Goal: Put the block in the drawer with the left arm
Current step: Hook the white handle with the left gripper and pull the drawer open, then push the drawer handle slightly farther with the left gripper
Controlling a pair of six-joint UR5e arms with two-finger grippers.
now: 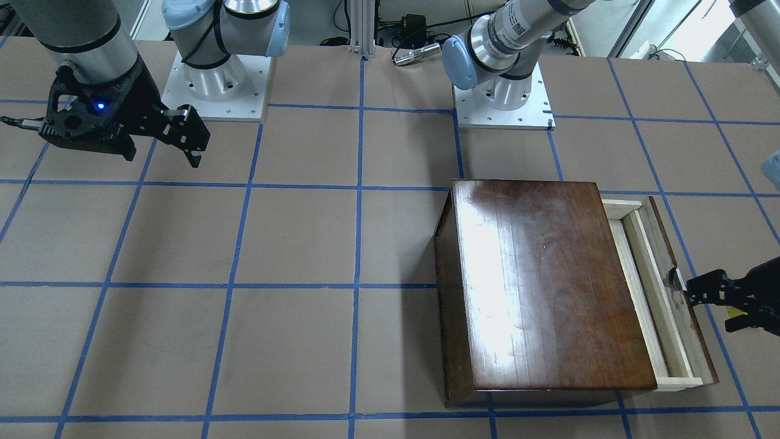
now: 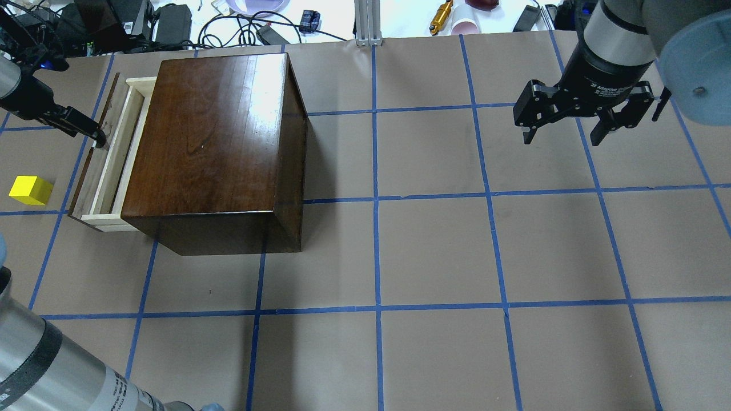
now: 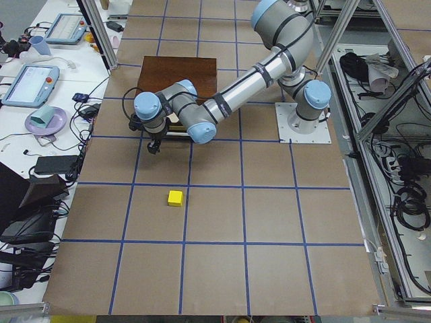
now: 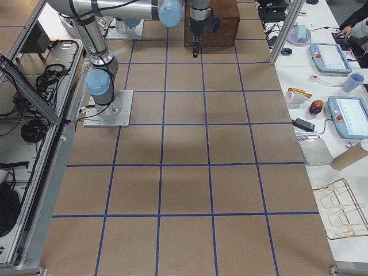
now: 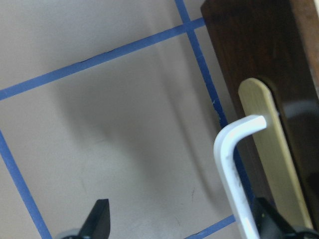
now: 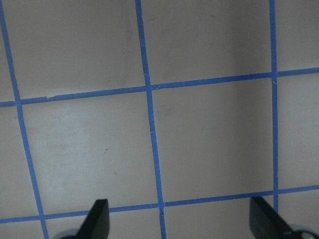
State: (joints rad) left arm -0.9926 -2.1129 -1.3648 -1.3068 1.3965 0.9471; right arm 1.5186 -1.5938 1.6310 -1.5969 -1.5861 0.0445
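Note:
The yellow block lies on the table, left of the drawer's front and apart from it; it also shows in the exterior left view. The drawer is pulled partly out of the dark-brown wooden box, showing a narrow strip of its pale tray. My left gripper is at the drawer's dark front panel. In the left wrist view its fingers stand wide apart, and the metal pull lies between them, close to the right finger. My right gripper is open and empty, high over the table's far right.
Blue tape lines grid the brown table. The arm bases stand at the robot's edge. Cables and small items lie beyond the table's far edge, behind the box.

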